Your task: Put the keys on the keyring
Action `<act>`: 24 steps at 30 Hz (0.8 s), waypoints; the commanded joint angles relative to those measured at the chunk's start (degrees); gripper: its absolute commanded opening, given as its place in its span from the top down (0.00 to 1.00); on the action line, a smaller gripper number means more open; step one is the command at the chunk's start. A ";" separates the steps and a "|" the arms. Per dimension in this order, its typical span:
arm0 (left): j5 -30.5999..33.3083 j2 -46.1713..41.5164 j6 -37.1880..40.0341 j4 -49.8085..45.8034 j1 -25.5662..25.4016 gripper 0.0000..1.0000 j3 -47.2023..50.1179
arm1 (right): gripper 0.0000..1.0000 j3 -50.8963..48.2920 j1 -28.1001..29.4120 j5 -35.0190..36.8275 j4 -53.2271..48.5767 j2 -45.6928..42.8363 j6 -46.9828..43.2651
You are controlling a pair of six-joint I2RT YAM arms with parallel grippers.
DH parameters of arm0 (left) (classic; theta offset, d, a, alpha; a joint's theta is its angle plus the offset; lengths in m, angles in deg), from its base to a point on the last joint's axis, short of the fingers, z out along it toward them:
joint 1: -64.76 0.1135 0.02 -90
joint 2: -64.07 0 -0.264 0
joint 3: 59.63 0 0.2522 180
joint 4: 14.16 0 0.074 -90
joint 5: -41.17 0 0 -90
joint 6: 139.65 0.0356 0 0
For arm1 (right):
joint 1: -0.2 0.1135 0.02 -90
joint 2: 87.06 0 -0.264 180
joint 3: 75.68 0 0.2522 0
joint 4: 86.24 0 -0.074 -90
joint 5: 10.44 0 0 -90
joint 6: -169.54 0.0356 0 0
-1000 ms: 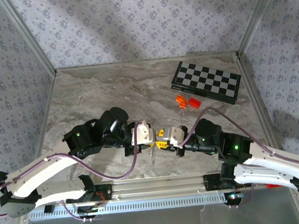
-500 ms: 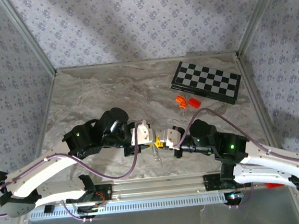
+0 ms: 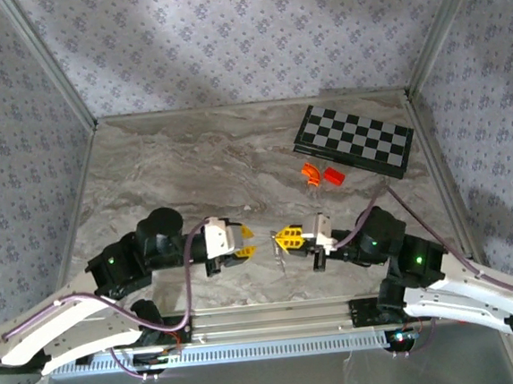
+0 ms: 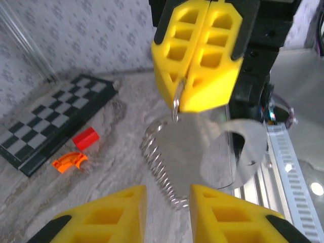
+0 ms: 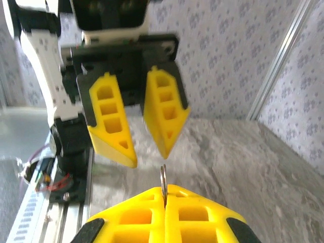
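Observation:
My right gripper is shut on the top loop of the keyring, a pale coiled cord that hangs down from it over the marble table. In the left wrist view the right gripper faces me with the coil dangling below it. My left gripper stands open, the coil's lower end just beyond its fingertips and not touched. In the right wrist view the ring's edge sticks up from my shut fingers, and the left gripper gapes opposite. I cannot make out the keys.
A folded chessboard lies at the back right. A red block and an orange curved piece sit just in front of it. The metal rail runs along the near edge.
The two grippers were pressed together at the table's front centre. The left one has opened and drawn back to the left; the right one has closed, taking the keyring from it.

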 commanded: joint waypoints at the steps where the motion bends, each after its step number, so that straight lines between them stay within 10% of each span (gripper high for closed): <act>1: -2.77 -2.53 -6.18 14.59 0.43 0.72 3.19 | 1.00 -0.94 -2.50 -6.93 9.83 -1.41 6.80; 24: -11.87 3.64 -8.32 24.80 0.39 0.75 -0.62 | 1.00 -4.81 -7.99 -16.30 25.69 0.87 16.98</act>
